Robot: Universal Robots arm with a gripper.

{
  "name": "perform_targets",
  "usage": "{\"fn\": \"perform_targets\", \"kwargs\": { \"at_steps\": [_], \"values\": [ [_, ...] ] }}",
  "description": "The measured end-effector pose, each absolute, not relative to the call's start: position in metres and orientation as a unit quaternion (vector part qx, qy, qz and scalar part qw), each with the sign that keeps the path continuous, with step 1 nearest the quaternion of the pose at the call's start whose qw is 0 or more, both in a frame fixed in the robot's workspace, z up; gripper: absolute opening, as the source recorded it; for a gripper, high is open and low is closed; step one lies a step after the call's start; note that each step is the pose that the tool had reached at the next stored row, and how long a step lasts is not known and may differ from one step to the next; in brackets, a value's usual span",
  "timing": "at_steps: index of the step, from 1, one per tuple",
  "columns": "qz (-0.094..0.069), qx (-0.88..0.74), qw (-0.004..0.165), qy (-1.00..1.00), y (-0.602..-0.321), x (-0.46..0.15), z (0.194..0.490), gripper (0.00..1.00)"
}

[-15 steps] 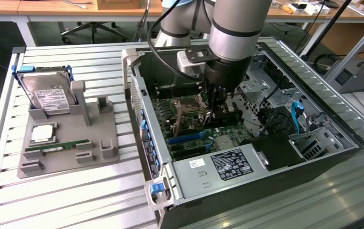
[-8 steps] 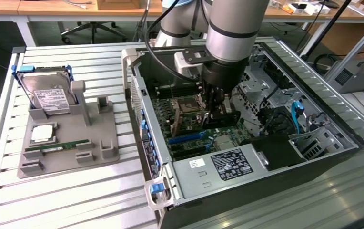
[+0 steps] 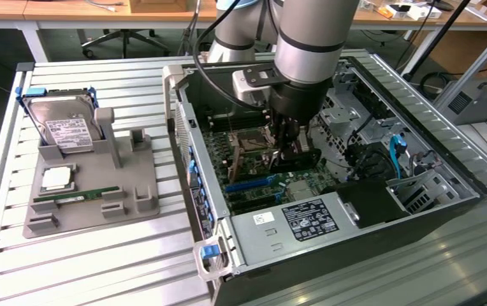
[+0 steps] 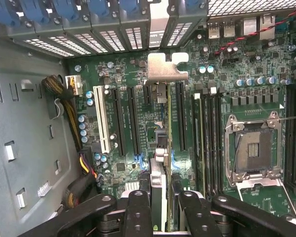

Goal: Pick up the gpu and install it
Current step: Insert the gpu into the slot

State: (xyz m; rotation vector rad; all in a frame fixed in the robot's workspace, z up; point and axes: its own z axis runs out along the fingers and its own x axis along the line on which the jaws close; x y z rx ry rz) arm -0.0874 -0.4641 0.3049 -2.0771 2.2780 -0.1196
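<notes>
My gripper (image 3: 293,153) reaches down into the open computer case (image 3: 194,191), just above the motherboard (image 4: 123,163). It is shut on the gpu (image 3: 301,160), a thin dark card held on edge. In the wrist view the gpu (image 4: 160,148) runs edge-on between my two black fingers (image 4: 138,212). Its silver bracket (image 4: 166,66) sits at the far end by the case's rear slot covers. The card hangs over the black expansion slots (image 4: 134,118), beside a white slot (image 4: 102,123). Whether its lower edge touches a slot is hidden.
A grey fixture tray (image 3: 133,191) on the slatted table at the exterior view's left holds a hard drive (image 3: 67,131), a silver CPU (image 3: 57,178) and a green RAM stick (image 3: 78,196). The CPU socket (image 4: 251,148), power supply (image 3: 303,220) and cable bundles (image 4: 59,94) crowd the case.
</notes>
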Motion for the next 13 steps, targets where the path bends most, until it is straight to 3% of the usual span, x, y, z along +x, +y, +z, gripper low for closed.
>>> {"fn": "perform_targets", "kwargs": {
  "at_steps": [13],
  "values": [
    [-0.039, -0.673, 0.028, 0.738, -0.4641, -0.0887, 0.3030, 0.27]
  ]
}}
